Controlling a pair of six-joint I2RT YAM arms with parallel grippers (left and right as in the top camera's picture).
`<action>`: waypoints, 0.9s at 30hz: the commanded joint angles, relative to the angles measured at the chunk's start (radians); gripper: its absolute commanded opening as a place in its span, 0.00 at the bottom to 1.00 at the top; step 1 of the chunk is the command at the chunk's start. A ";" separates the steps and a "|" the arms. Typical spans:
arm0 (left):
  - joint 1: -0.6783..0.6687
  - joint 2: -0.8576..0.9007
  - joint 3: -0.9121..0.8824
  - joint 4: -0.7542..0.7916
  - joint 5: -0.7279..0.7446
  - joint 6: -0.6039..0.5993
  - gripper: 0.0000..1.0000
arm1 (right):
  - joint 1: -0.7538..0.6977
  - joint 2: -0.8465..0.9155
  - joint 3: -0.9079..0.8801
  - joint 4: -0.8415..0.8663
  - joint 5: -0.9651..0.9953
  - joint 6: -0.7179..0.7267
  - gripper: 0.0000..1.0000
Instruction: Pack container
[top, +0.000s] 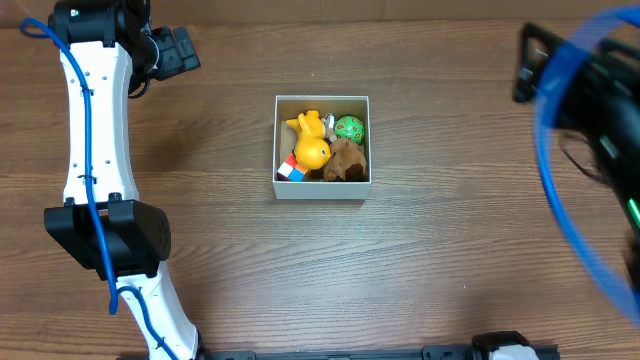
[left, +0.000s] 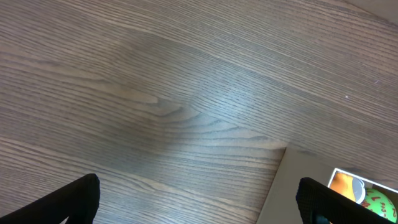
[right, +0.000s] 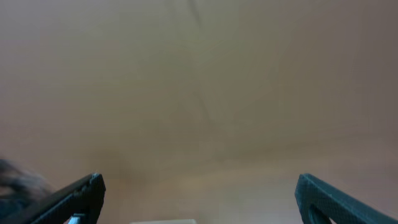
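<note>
Locate the container (top: 322, 190) at the middle of the table (top: 450, 250), upright, open at the top, well apart from both arms. Note four toys already inside: a yellow duck (top: 312, 150), a green ball (top: 349, 128), a brown plush toy (top: 346, 160) and a red, white and blue block (top: 291, 171) in the near-left corner. See no loose toys elsewhere on the wood.

Treat the container as light and easily pushed: thin white walls on a cardboard floor, likely to flex or crease under a hard pinch and to slide on the smooth wood at a sideways nudge. Take hold, if moving it, across one wall near a corner, where the fold probably gives most stiffness, with one fingertip inside and one outside. Prefer the far-left corner, minding the duck there. Avoid squeezing mid-wall. Expect the plush toy to compress, and the ball and duck to roll or shift if tipped.

Confirm the left gripper (left: 199, 208) released: fingers spread wide, nothing between them, over bare wood, with one corner of the container at the lower right of its wrist view.

Confirm the right gripper (right: 199, 199) likewise released and empty, at the right side, with a blurred view ahead.
</note>
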 joint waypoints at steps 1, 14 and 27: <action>0.002 -0.001 0.024 0.001 0.018 0.004 1.00 | 0.014 -0.188 -0.155 0.150 -0.026 0.001 1.00; 0.002 -0.001 0.024 0.001 0.018 0.004 1.00 | -0.021 -0.830 -1.199 0.819 -0.025 -0.086 1.00; 0.002 -0.001 0.024 0.001 0.018 0.004 1.00 | -0.035 -1.055 -1.652 0.991 -0.020 -0.078 1.00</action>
